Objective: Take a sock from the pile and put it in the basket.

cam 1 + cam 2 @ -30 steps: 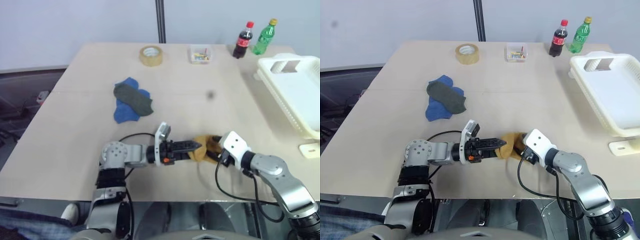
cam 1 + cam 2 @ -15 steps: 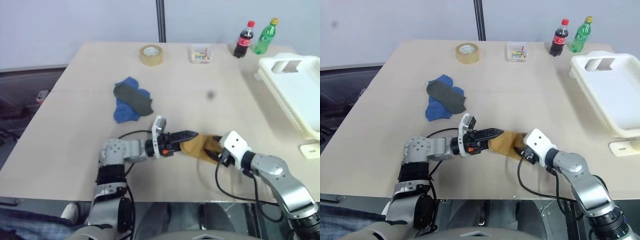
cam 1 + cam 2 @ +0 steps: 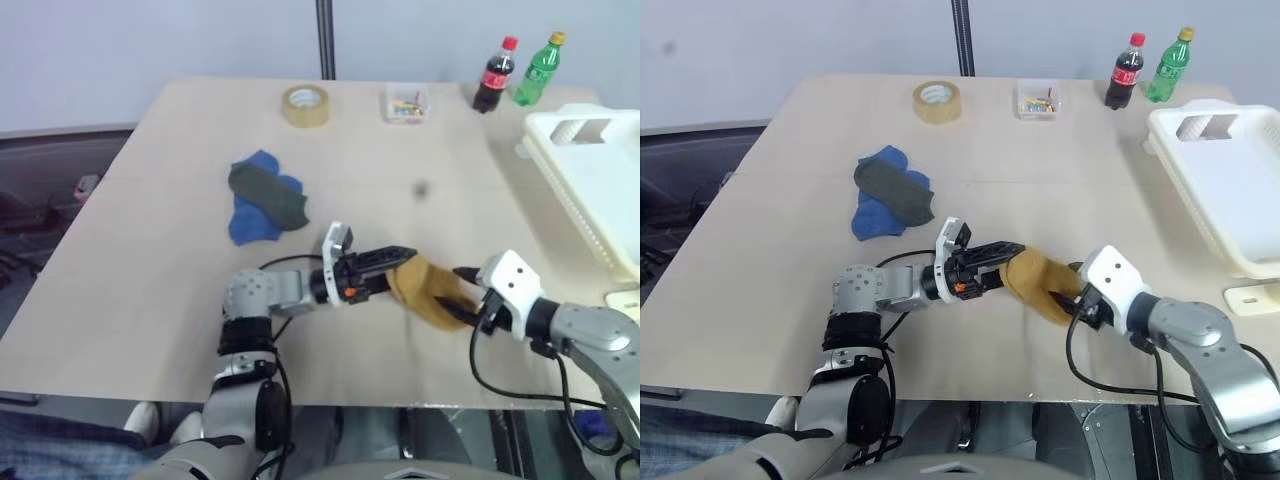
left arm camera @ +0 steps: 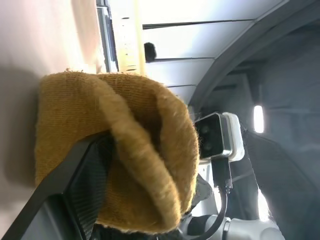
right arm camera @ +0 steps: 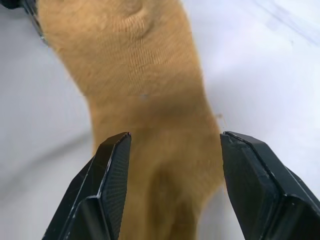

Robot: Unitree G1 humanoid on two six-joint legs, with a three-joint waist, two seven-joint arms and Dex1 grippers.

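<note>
mustard sock lifted between both grippers

since a second ago both grippers have shifted right and the sock is stretched longer between them.

head views: left gripper [image 3: 400, 258], spread wide, has its fingers in the mustard sock [image 3: 425, 292]; right gripper [image 3: 462, 306] is open around its other end. the pile [image 3: 262, 196] lies behind, the basket [image 3: 600, 180] at the far right.

left wrist view: sock cuff [image 4: 135, 150] draped over a finger.

right wrist view: black fingers [image 5: 107, 185] part-open, flanking the sock.
</note>
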